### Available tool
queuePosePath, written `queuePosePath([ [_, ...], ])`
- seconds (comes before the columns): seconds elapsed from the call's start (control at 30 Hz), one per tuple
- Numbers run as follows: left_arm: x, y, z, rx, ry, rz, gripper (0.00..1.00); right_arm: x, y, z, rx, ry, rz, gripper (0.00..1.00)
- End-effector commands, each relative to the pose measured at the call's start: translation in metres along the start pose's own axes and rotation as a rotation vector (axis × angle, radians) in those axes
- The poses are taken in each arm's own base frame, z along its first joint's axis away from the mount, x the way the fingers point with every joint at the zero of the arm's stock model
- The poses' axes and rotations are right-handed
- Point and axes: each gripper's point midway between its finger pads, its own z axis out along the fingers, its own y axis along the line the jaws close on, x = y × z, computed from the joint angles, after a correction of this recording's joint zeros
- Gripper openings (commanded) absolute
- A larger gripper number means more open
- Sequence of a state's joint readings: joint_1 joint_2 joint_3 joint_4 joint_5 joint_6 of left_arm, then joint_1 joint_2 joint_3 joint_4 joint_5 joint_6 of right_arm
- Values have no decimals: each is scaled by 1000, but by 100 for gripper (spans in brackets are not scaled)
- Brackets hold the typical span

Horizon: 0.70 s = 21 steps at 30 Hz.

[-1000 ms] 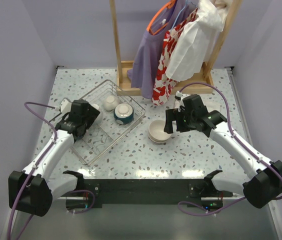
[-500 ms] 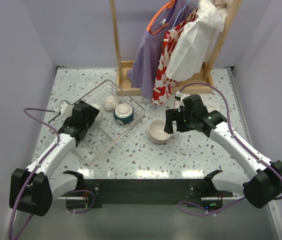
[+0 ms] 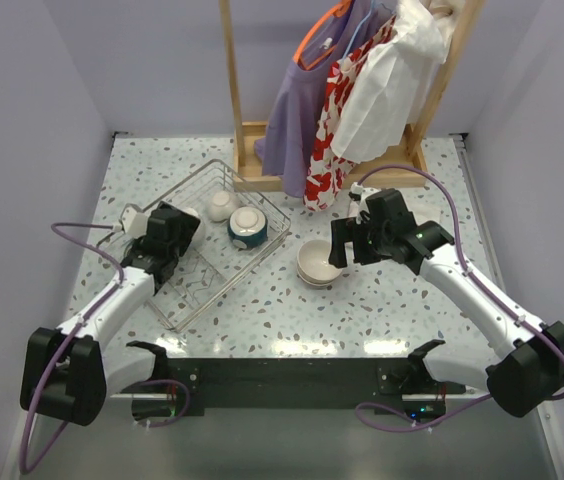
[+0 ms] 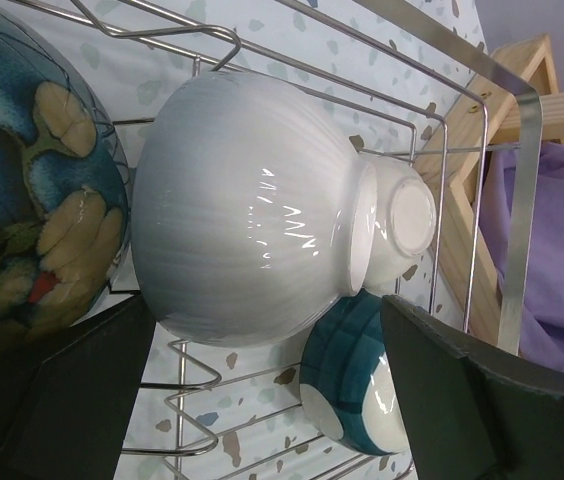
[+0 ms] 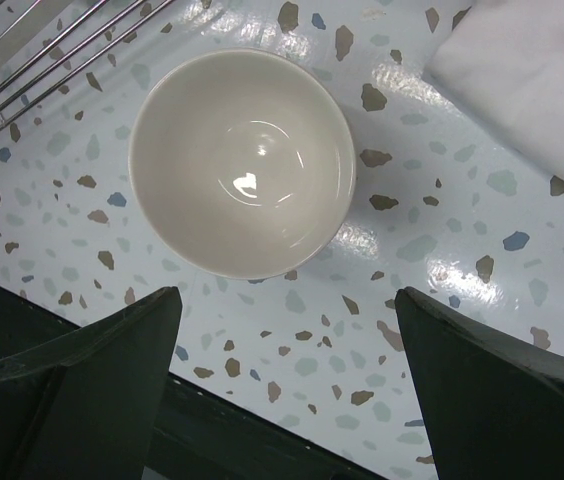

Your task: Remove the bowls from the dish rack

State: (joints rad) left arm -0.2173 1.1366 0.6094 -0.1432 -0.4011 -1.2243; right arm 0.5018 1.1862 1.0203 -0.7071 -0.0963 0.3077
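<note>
At the centre of the left wrist view, a white bowl (image 4: 252, 230) lies on its side inside the dish rack (image 4: 524, 200), foot toward the right. A dark blue patterned bowl (image 4: 32, 190) fills the left edge just beside it, and a teal-banded bowl (image 4: 347, 390) shows at the lower middle, beyond it. Outside the rack, a beige bowl (image 5: 242, 160) stands upright on the desk (image 5: 442, 250), in the upper middle of the right wrist view. The left end effector (image 4: 262, 315) is spread wide on either side of the white bowl. The right end effector (image 5: 289, 300) is likewise spread, clear of the beige bowl. A wooden clothes stand (image 3: 230, 90) rises at the top of the overhead view.
</note>
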Motion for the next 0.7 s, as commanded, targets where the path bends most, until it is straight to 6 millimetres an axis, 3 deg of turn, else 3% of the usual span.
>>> queuePosePath([
  [0.0,-9,0,7,20,-69,-69,100,-8,0,-9,-3,-50,-27,93],
  [0.27,-15,2,5,32,-108,-102,100,-7,0,-9,-3,-50,-33,93],
  [0.5,-20,-2,3,43,-122,-103,86,-8,1,-8,-8,-49,-29,93],
  [0.67,-24,-11,1,61,-121,-109,83,-7,0,-8,-7,-46,-30,93],
])
